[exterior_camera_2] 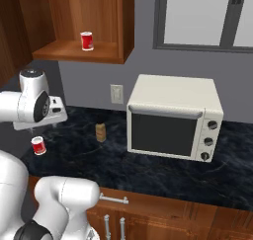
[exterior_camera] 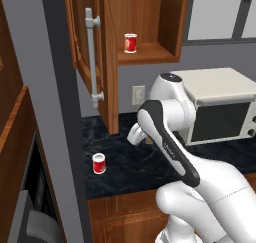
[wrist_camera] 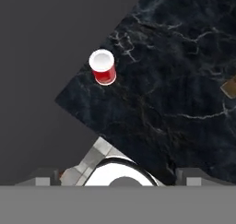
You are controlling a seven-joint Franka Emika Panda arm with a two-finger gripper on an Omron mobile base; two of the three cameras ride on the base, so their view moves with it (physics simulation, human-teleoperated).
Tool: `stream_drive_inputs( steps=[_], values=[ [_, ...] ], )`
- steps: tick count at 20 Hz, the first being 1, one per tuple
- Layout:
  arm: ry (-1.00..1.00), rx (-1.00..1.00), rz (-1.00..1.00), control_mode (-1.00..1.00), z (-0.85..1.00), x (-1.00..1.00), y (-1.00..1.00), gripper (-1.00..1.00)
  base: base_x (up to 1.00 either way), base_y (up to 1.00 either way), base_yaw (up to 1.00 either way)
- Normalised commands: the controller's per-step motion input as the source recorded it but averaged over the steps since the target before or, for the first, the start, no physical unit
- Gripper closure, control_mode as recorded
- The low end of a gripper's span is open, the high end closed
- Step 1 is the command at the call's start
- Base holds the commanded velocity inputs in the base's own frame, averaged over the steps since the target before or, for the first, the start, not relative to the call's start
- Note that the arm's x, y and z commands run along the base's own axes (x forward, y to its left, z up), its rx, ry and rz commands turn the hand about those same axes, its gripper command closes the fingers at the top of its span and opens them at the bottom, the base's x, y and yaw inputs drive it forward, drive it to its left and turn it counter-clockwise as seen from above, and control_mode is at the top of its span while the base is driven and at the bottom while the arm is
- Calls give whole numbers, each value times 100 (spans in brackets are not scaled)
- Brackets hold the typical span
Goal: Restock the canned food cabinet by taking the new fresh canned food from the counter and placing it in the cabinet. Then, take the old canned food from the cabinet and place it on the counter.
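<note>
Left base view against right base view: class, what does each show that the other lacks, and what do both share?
Left only: the cabinet door with its silver handle. Right only: drawer handles below. Both: a small tan block on the counter, a red can on the shelf, another red can on the counter, the toaster oven, the outlet.

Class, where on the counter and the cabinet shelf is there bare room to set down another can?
Counter: bare between the counter can and the toaster oven, and in front of the oven. Cabinet shelf: bare left of the shelf can. Crowded nowhere.
</note>
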Motion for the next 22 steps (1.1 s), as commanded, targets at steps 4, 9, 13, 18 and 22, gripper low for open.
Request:
stream_drive_inputs(
  steps=[4, 9, 13, 18, 22],
  values=[
    [0, 0, 24, -100, -59, 4, 19, -100, 0, 0, 0],
    [0, 0, 15, -100, -57, 21, 41, -100, 0, 0, 0],
    [0, 0, 8, -100, -44, 38, 42, -100, 0, 0, 0],
    [0, 1, 6, -100, -42, 36, 22, -100, 0, 0, 0],
    [0, 4, 2, -100, -34, 34, 16, -100, 0, 0, 0]
  ],
)
